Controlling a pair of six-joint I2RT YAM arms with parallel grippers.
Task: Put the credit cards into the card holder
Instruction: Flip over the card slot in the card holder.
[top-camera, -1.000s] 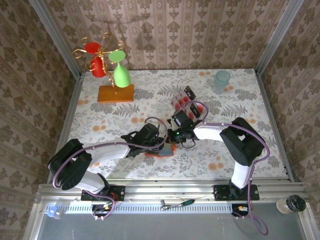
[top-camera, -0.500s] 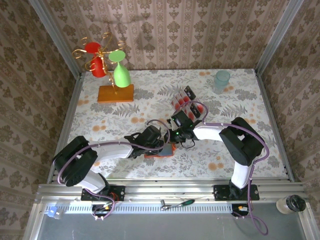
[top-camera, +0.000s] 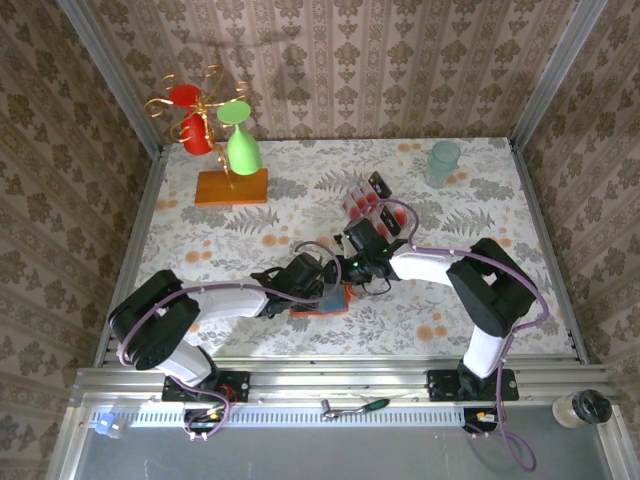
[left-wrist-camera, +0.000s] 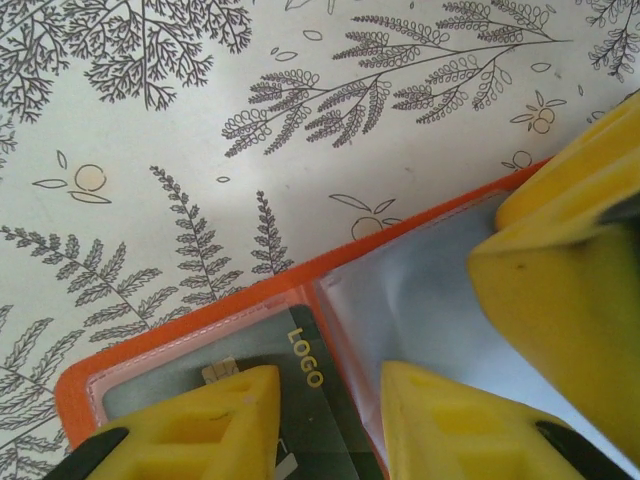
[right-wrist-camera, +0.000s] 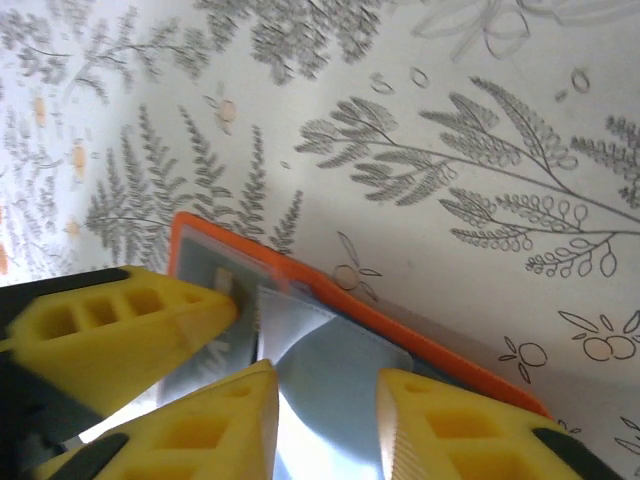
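Floral bench (top-camera: 480, 200). Card holder (top-camera: 322, 309) lies open near front-centre, grey inside up, w/ a dark "LOGO" card (left-wrist-camera: 300, 375) in one pocket. Left end effector (left-wrist-camera: 328, 385) & right end effector (right-wrist-camera: 325, 385) both over it, jaws apart, gripping nothing. Remaining credit cards (top-camera: 372, 205) further back.

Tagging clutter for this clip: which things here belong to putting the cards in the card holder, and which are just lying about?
Part of the job:
- card holder
- card in its pocket
- other cards further back

Just lying about:
- wire stand with cups
- pale green cup
- hand tool
- jar
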